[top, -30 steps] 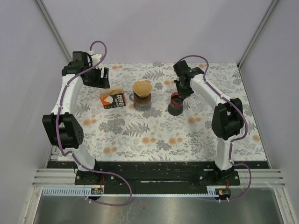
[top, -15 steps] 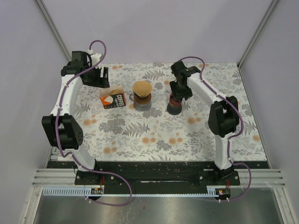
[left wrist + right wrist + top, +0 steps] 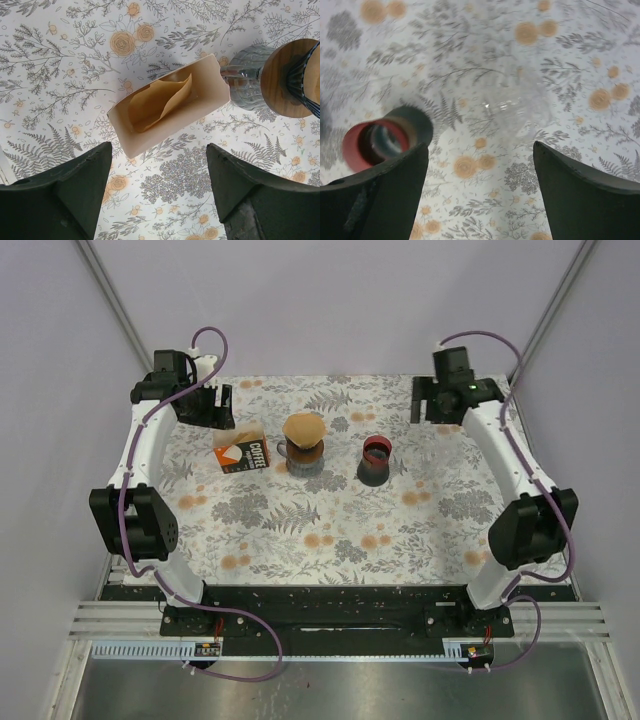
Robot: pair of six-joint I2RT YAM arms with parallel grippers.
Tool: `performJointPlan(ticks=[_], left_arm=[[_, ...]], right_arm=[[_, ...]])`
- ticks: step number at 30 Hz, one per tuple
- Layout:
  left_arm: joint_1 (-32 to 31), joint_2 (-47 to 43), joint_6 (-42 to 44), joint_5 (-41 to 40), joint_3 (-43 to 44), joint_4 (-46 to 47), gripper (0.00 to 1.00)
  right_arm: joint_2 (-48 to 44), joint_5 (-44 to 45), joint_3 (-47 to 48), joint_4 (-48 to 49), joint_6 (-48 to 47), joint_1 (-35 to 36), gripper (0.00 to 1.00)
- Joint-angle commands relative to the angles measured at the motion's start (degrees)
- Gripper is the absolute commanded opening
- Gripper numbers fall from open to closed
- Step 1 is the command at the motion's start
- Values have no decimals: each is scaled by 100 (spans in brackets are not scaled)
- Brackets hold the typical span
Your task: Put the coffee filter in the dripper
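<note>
At far left, over the back of the desk (image 3: pixel 330 515), the left tool (image 3: pixel 215 407): spread wide, gripping nothing, touching nothing. Framed between its fingers in the left wrist view, the filter box (image 3: pixel 145 135), lying open-mouthed, with the coffee filter (image 3: pixel 160 100) curled inside, tan and thin. Likely near weightless, floppy, easy to crease or tear, and prone to coming out stuck to a neighbour. Best pinched lightly by the free curled edge nearest the box mouth, one sheet only. Just right of the box, touching or nearly so, the dripper (image 3: pixel 303 435): grey ribbed base, brown round top. Cannot tell whether that brown is paper seated there or part of the dripper itself. Further right, standing apart, a red-rimmed cup (image 3: pixel 377 455). At far right, well clear of the cup, the right tool (image 3: pixel 425 402): likewise spread wide and empty, hovering above the desk.
</note>
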Motion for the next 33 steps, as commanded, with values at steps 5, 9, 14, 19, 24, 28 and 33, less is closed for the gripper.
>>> performJointPlan(ticks=[5, 9, 14, 19, 24, 28, 33], left_arm=[[42, -344, 66, 169, -53, 190, 80], [42, -362, 75, 151, -105, 181, 80], [51, -345, 75, 160, -123, 190, 80], [51, -336, 66, 186, -123, 190, 80], [51, -406, 92, 134, -185, 190, 80], [51, -397, 83, 142, -185, 181, 80], [60, -423, 83, 143, -176, 181, 80]], right_arm=[[44, -672, -695, 555, 1463, -1422, 96], [97, -1032, -1011, 660, 2016, -1651, 93], [62, -1306, -1451, 897, 2403, -1642, 88], [211, -1201, -1566, 950, 2641, -1827, 81], [238, -928, -1680, 1108, 2773, -1915, 72], [352, -1050, -1724, 1266, 2826, -1950, 68], [458, -1526, -1768, 1389, 2940, -1950, 63]])
